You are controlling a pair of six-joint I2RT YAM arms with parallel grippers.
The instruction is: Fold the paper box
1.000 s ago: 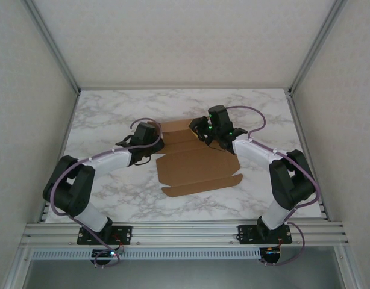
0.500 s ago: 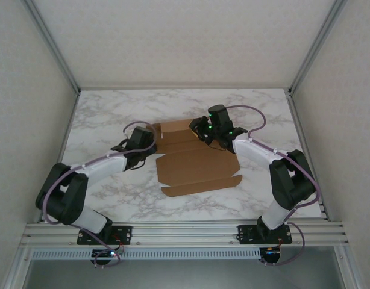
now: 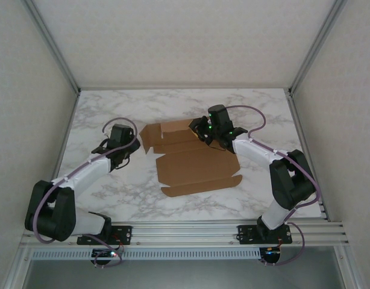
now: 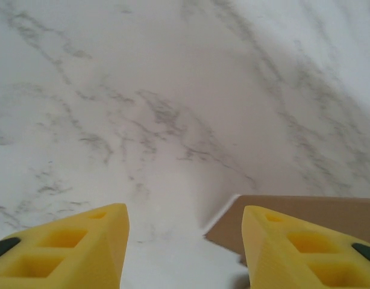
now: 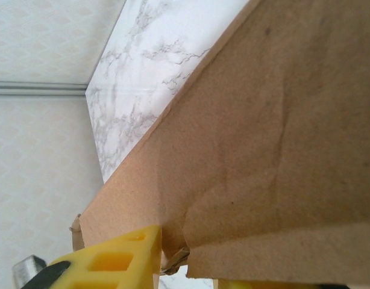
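Marble table [image 3: 266, 114]: the paper box [image 3: 194, 165] lies mid-table with its far flaps raised. We note the left gripper [image 3: 120, 137] has backed leftward off the box since a second ago; fingers spread, box corner just beside them. The right gripper [image 3: 203, 132] is unmoved, pinching the far-right flap.

In the right wrist view the paper box [image 5: 263, 150] runs off the frame from 1 to 5 o'clock and hides most of one finger of the right gripper [image 5: 185, 265] at 6 o'clock. The left wrist view cuts the box's corner off at 4 o'clock.
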